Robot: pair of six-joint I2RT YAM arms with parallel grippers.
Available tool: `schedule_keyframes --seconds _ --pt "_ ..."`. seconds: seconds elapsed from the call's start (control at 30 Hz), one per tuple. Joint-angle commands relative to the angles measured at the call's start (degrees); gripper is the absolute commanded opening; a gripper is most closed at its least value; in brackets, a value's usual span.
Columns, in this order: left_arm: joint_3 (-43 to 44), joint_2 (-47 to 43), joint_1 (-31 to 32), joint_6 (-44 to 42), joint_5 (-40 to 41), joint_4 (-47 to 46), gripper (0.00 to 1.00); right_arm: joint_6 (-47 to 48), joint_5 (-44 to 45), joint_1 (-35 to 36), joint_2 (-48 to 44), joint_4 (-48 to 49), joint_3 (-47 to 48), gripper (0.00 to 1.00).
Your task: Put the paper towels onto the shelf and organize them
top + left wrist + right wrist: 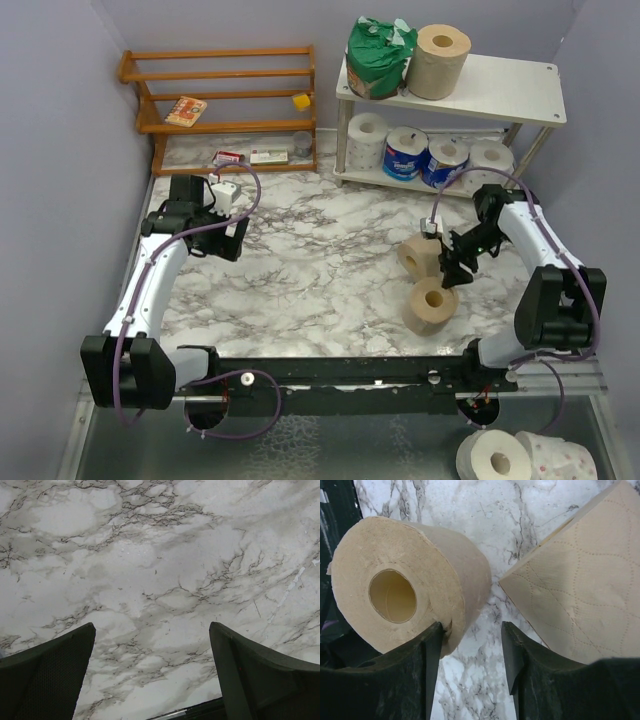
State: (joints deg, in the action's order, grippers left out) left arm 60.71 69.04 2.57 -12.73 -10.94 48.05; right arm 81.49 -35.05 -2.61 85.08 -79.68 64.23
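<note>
Hovering between two tan-brown paper rolls (pixel 432 305), the right pincer (pixel 472 626) is gaping, grasping nothing — next it is likely needing to straddle one roll; left pincer (pixel 152 625) released.

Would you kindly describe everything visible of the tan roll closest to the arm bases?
The tan roll is a fat cylinder of brown, unwrapped paper with a hollow core. It apparently stands on end on the marble table, hole upward, apart from a second tan roll. The open right gripper hangs between them, one finger at its edge; contact is unclear.
</note>
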Motion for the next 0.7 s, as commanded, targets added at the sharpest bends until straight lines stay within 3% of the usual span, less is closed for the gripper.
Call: schedule_keyframes --seconds 0.0,0.17,0.23,0.47,0.67 --pt "-0.5 0.1 -0.5 0.2 -1.4 -0.6 0.99 1.5 2.5 0.3 3.0 -1.1 0.5 0.47" --pt "-0.7 0.6 -0.5 0.1 -1.2 -0.7 0.99 1.1 2.4 0.3 5.4 -1.1 2.2 0.11" --pt "-0.8 0.9 -0.5 0.1 -1.1 -0.8 0.99 1.2 2.1 0.4 5.6 -1.1 2.6 0.02" --pt "-0.9 1.6 -0.5 0.1 -1.1 -0.8 0.99 -1.9 2.3 -0.4 5.9 -1.0 8.3 0.01" --pt "-0.9 2.5 -0.6 0.1 -1.1 -0.8 0.99 -8.6 -3.2 -0.9 -3.3 -1.1 17.3 0.01"
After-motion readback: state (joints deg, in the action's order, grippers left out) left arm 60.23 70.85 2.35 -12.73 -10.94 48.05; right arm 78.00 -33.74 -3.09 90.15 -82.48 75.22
